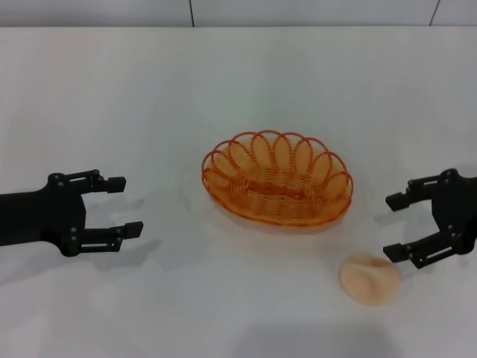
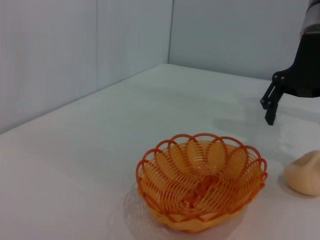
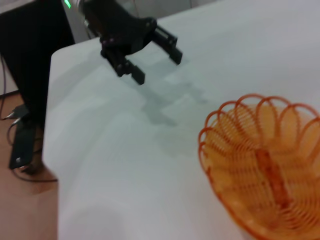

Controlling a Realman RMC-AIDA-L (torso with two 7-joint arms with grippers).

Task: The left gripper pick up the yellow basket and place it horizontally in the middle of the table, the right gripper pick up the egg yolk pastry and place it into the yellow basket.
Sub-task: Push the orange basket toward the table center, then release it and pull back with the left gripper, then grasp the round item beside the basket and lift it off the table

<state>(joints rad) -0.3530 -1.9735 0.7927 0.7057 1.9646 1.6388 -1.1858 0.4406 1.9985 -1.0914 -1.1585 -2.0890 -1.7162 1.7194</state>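
Observation:
The yellow basket [image 1: 277,179] lies lengthwise across the middle of the table [image 1: 238,89], empty; it also shows in the left wrist view [image 2: 201,179] and the right wrist view [image 3: 265,162]. The egg yolk pastry [image 1: 369,278] sits on the table in front of the basket's right end, also in the left wrist view [image 2: 305,173]. My left gripper [image 1: 124,206] is open and empty, well left of the basket; it also shows in the right wrist view [image 3: 155,57]. My right gripper [image 1: 395,225] is open and empty, just right of the basket and above the pastry, also in the left wrist view [image 2: 270,107].
The table's far edge meets a grey wall [image 1: 238,11]. In the right wrist view the table's left edge [image 3: 47,125] drops to a wooden floor with black equipment and cables [image 3: 22,135].

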